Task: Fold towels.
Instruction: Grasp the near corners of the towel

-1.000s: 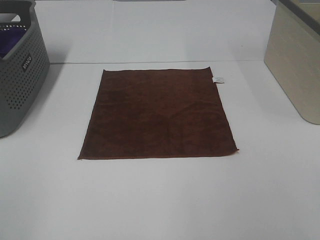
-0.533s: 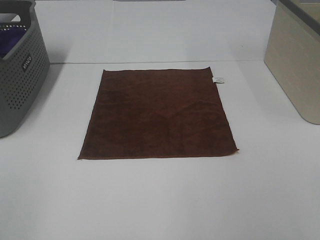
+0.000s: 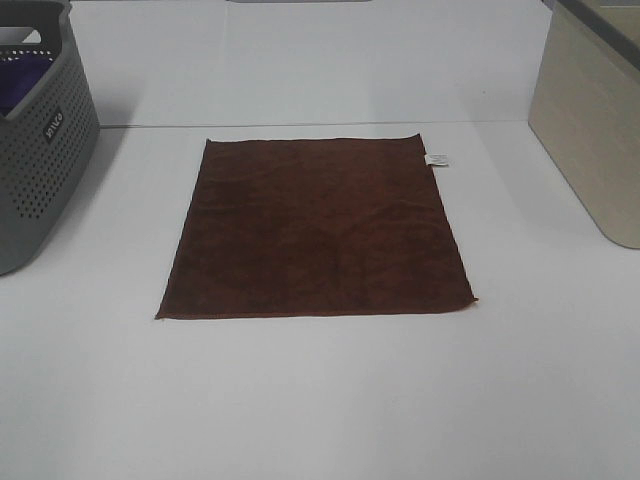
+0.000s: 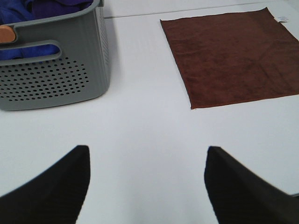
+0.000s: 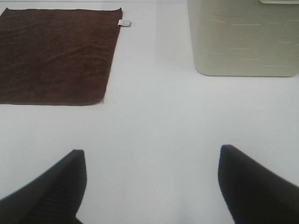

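The towel (image 3: 318, 230) lies flat and unfolded in the middle of the white table (image 3: 320, 400). It is a dark reddish-brown square with stitched edges and a small white tag (image 3: 437, 160) at its far right corner. It looks soft, thin and light, so it will likely sag as soon as it is lifted and may drag a little on the tabletop. The two near corners look the best places to pinch, one for each arm, so the near edge can be carried over to the far one. Left of the towel stands a grey perforated basket (image 3: 40, 150) with a purple cloth (image 3: 18, 82) inside; right of it stands a beige bin (image 3: 590, 130). Both claws hang on the near side of the towel, well apart from it — the left gripper (image 4: 147, 150) and the right gripper (image 5: 153, 150) each have their fingers spread wide, holding nothing.
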Robot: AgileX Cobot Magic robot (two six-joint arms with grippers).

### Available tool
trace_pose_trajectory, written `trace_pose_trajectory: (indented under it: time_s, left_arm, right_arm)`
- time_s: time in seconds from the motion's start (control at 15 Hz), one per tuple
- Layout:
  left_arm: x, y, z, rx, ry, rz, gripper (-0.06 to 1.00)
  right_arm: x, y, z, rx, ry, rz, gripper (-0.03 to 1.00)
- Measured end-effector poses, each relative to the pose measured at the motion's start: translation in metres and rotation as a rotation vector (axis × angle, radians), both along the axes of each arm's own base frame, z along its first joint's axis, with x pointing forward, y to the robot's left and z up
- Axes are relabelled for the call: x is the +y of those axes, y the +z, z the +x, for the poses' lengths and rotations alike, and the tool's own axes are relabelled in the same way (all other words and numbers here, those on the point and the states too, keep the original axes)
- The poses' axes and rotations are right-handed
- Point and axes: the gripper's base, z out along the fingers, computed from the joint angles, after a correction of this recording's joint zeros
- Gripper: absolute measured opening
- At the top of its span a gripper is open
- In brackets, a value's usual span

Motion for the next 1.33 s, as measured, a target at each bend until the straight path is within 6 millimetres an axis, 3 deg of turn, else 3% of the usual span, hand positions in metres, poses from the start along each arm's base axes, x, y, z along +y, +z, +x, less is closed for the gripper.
trace_pose_trajectory:
  time_s: [0.13,0.33,0.6,0.93,1.2,1.33]
  left_arm:
    - [0.0,0.005,0.001,-0.029,0.006,0.0,0.67]
    - [0.003,0.024,0.034,-0.137,0.04,-0.037,0.67]
    - [0.003,0.021,0.089,-0.047,0.07,-0.121,0.67]
    - [0.0,-0.016,0.161,0.232,0.148,-0.305,0.67]
    - [-0.007,-0.058,0.198,0.467,0.188,-0.444,0.67]
    - [-0.011,-0.078,0.211,0.555,0.182,-0.491,0.67]
  right_arm:
    - [0.0,0.005,0.005,-0.001,-0.002,-0.003,0.74]
    - [-0.001,0.019,0.044,-0.014,-0.008,-0.012,0.74]
    - [0.003,0.026,0.091,-0.038,0.021,-0.011,0.74]
    - [0.008,-0.002,0.155,0.163,0.017,0.037,0.74]
    - [0.02,-0.039,0.192,0.373,-0.043,0.25,0.73]
    - [0.025,-0.042,0.208,0.432,-0.034,0.305,0.73]
